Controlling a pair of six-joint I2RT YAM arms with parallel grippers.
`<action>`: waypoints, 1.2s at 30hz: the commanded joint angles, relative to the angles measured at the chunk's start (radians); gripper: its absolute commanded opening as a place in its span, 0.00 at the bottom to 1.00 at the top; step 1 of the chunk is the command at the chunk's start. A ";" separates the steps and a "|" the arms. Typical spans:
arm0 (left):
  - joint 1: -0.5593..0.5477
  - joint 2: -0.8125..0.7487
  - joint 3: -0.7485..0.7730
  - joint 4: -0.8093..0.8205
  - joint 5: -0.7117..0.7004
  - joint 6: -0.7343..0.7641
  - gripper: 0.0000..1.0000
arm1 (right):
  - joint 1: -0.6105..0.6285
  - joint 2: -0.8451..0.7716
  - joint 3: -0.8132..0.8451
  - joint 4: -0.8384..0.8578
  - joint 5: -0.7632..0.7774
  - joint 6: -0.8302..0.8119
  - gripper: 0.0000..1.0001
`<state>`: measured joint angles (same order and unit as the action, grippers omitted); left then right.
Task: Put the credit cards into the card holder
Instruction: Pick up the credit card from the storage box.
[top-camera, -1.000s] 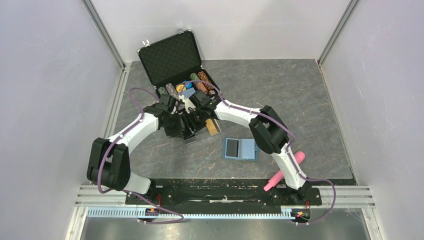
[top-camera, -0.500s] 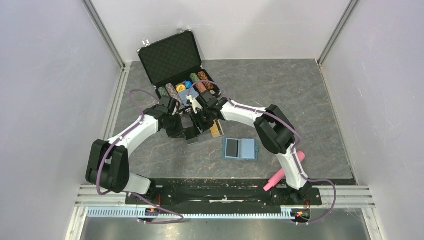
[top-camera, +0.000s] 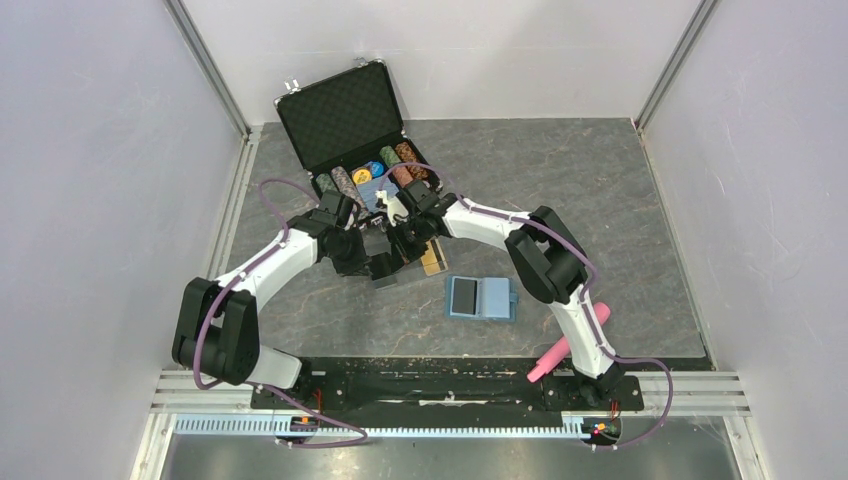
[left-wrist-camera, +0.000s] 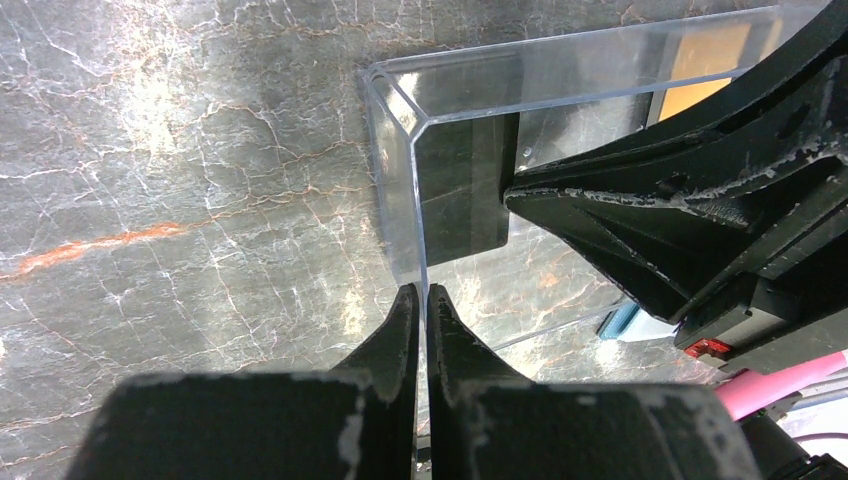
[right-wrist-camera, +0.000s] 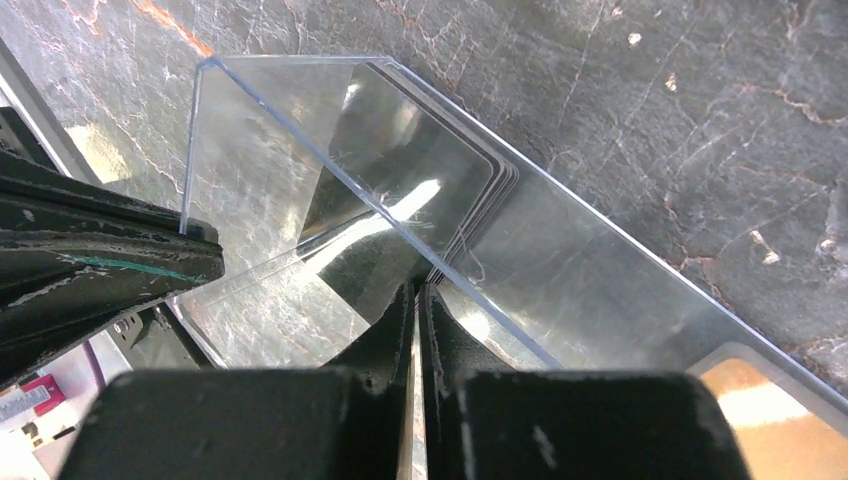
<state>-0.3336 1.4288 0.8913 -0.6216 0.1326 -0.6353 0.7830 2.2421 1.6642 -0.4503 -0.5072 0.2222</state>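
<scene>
A clear plastic box (left-wrist-camera: 480, 85) lies on the marble floor with a stack of dark credit cards (right-wrist-camera: 410, 190) inside it. My left gripper (left-wrist-camera: 421, 292) is shut on the box's thin side wall. My right gripper (right-wrist-camera: 418, 288) reaches into the box and is shut on the edge of a dark card; its fingers (left-wrist-camera: 640, 190) show at the right of the left wrist view. Inside the box also lies a gold-orange card (top-camera: 432, 257). The teal card holder (top-camera: 497, 297) lies open to the right, with a dark card (top-camera: 463, 295) on its left half. In the top view both grippers meet at the box (top-camera: 385, 275).
An open black chip briefcase (top-camera: 345, 115) with rows of poker chips (top-camera: 375, 172) stands just behind the grippers. A pink object (top-camera: 572, 342) rests by the right arm's base. Grey walls close in the floor on the left, right and back.
The right gripper has moved into the clear box and gone from open to shut on a dark card. The left gripper stays shut on the box wall.
</scene>
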 joint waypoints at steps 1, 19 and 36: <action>-0.032 0.054 -0.017 -0.004 0.049 -0.021 0.02 | 0.033 0.036 0.044 -0.070 0.002 -0.009 0.00; -0.040 0.073 -0.023 -0.005 0.037 -0.014 0.02 | 0.035 0.014 0.104 -0.137 0.025 -0.001 0.00; -0.061 0.095 -0.011 -0.004 0.033 -0.015 0.02 | 0.033 0.069 0.116 -0.124 -0.008 -0.011 0.00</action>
<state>-0.3508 1.4551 0.9192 -0.6495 0.1101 -0.6350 0.8055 2.2734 1.7512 -0.5896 -0.4694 0.2169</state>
